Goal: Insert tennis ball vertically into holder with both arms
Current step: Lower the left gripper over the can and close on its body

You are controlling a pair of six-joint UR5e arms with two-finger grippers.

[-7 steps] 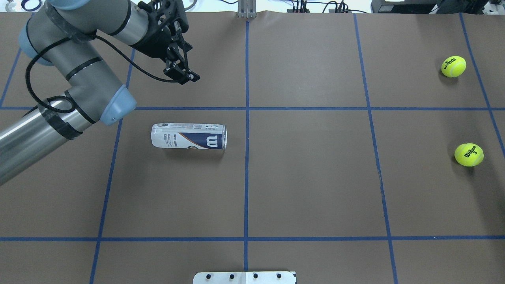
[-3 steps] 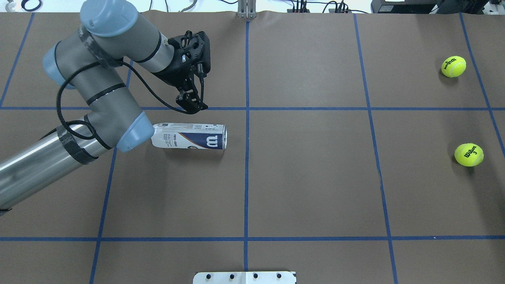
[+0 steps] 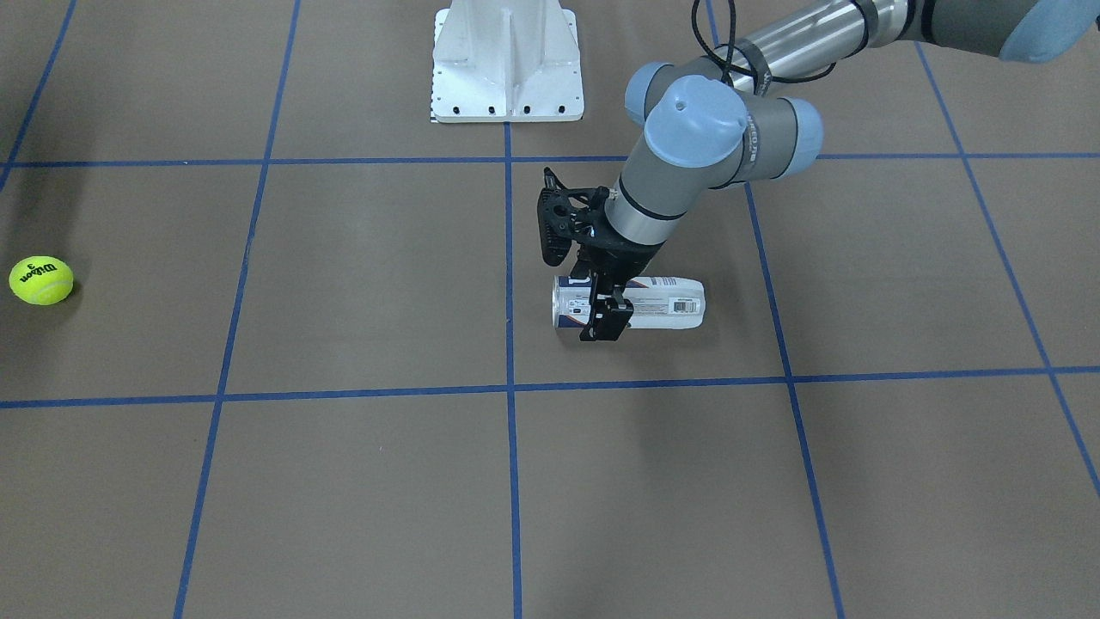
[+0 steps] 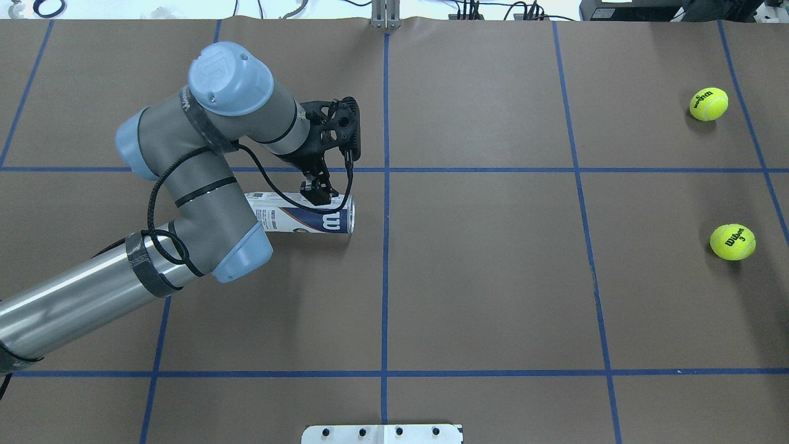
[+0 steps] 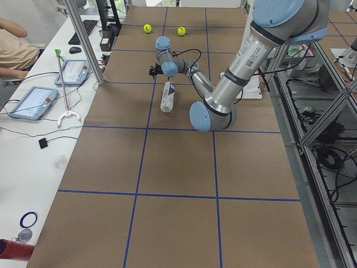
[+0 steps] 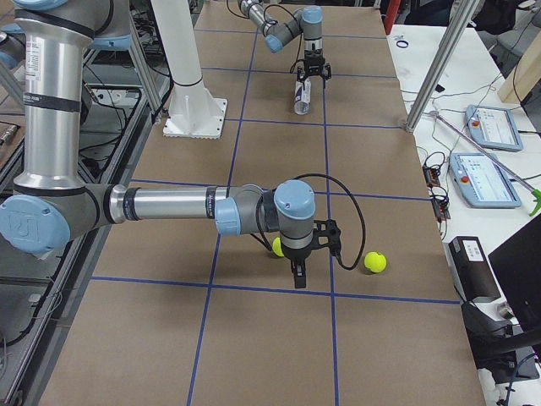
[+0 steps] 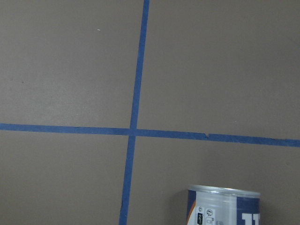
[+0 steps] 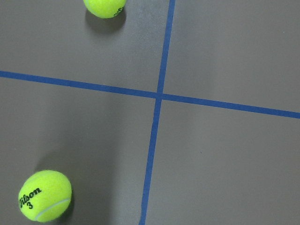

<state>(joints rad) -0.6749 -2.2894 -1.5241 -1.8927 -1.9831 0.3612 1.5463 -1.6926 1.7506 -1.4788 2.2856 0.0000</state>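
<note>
The holder (image 4: 290,220) lies on its side left of the centre line, its metal rim towards that line. It also shows in the front view (image 3: 666,303) and at the bottom of the left wrist view (image 7: 224,206). My left gripper (image 4: 317,195) hangs open just over the holder near its rim end, fingers pointing down (image 3: 606,325). The tennis ball (image 4: 732,242) printed "Wilson 3" rests at the far right. My right gripper (image 6: 297,279) hovers beside it, seen only in the right side view; I cannot tell if it is open. The ball shows in the right wrist view (image 8: 45,195).
A second tennis ball (image 4: 709,103) lies farther back at the right, also in the right wrist view (image 8: 104,6). The white base bracket (image 4: 382,433) sits at the near table edge. Blue tape lines grid the brown table. Operator tablets lie beyond the far edge.
My left arm has swung right and towards the robot; its gripper has come from the far-left square down over the holder. The holder and both balls have not moved.
</note>
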